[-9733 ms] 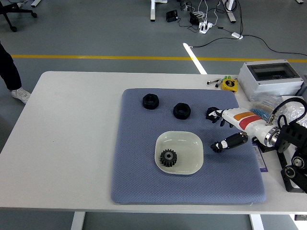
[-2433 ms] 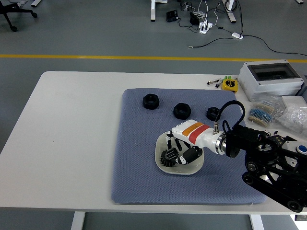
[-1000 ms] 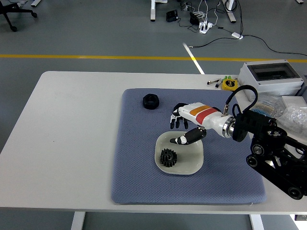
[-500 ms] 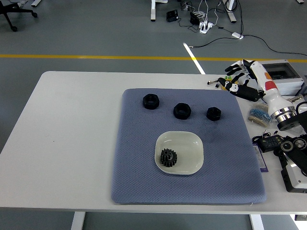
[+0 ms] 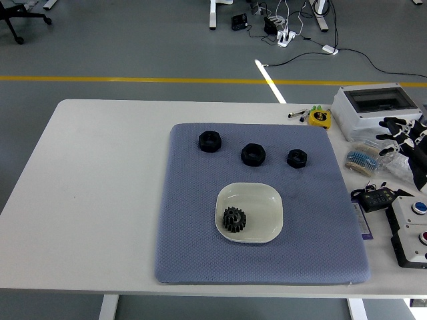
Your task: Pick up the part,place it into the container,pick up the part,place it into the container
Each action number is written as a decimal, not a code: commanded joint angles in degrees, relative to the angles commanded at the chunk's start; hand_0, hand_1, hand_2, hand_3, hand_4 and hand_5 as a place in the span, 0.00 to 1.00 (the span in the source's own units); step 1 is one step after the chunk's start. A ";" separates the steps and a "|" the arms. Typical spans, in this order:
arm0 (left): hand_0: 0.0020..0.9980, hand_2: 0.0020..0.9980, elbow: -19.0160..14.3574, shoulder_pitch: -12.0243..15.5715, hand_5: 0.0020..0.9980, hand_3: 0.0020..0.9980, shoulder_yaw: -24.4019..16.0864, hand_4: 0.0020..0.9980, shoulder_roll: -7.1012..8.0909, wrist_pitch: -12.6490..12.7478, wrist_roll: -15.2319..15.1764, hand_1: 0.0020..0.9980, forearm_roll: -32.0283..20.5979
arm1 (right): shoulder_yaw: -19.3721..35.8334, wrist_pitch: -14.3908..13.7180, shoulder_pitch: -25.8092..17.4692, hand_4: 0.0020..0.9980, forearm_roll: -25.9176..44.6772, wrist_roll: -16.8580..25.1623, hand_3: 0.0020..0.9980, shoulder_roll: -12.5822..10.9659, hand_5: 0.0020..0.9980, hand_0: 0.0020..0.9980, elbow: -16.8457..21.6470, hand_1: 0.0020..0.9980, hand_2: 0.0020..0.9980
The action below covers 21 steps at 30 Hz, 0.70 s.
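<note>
— What am I picking up?

— Three black nuts (image 5: 253,154) in a row on the mat (image 5: 193,253), just beyond the dish (image 5: 269,200); a gear (image 5: 233,218) already lies in it. I judge them stiff, small and smooth. I'd pinch across opposite flats.

— And my hand?

— The right hand (image 5: 403,133) is at the right edge, well apart from them, fingers spread, holding nothing. The left is out of view.

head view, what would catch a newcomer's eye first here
The blue-grey mat in the middle of the white table, with a pale dish holding a dark gear. Three black nuts sit in a row behind the dish. At the right edge, the robot's right hand hangs with fingers spread, empty.
</note>
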 joint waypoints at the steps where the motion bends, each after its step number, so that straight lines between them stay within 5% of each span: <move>1: 0.71 0.67 -0.03 -0.04 0.63 0.58 0.00 0.68 -0.09 -0.02 0.01 0.65 0.14 | 1.30 0.51 -1.29 1.00 -0.41 0.42 0.79 1.02 0.78 0.63 0.75 0.70 0.78; 10: 0.71 0.67 -0.21 -0.32 0.63 0.58 -0.26 0.68 -0.36 -0.23 0.14 0.65 1.23 | 8.60 1.95 -6.64 1.00 -5.88 2.22 0.81 9.72 0.85 0.71 2.51 0.74 0.81; 21: 0.71 0.67 -0.62 -0.84 0.63 0.58 -0.80 0.68 -0.20 -0.85 0.49 0.65 3.90 | 10.73 0.25 -7.27 1.00 -9.53 1.52 0.81 10.29 0.90 0.75 3.08 0.76 0.81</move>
